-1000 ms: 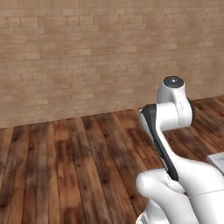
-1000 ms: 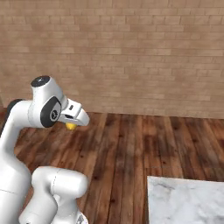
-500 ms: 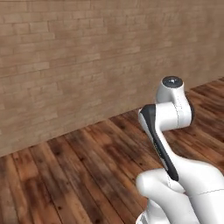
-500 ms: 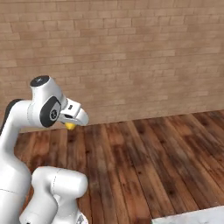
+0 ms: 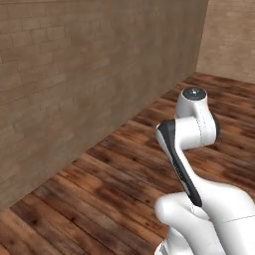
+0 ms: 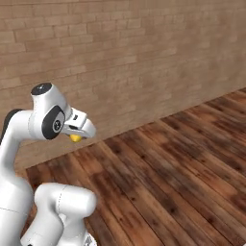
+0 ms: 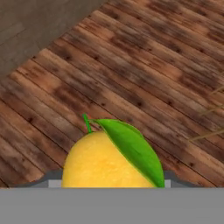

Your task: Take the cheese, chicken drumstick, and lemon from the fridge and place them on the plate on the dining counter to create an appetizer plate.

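Gripped between the two jaws, the lemon (image 7: 109, 159) is carried in the air above the wooden floor (image 7: 144, 65); the gripper (image 6: 77, 133) is partly closed around the fruit, which keeps the jaws from meeting. From the right base camera, a small yellow patch of the lemon (image 6: 75, 138) is seen just beneath the white hand at the end of the folded arm. From the hand camera, the fruit is seen with its long axis running away from the hand: a short green stalk is pointed outward, and a single green leaf (image 7: 133, 146) is laid along one side of the rind. No dish or bin is seen, and nothing else is carried. A brick wall (image 6: 144, 62) is seen beyond the arm, with its foot met by the floorboards along a straight edge. From the left base camera, that wall (image 5: 74, 74) is met at a corner by a second, lighter wall far off. Between arm and walls, open floor (image 5: 99, 194) is left all around.
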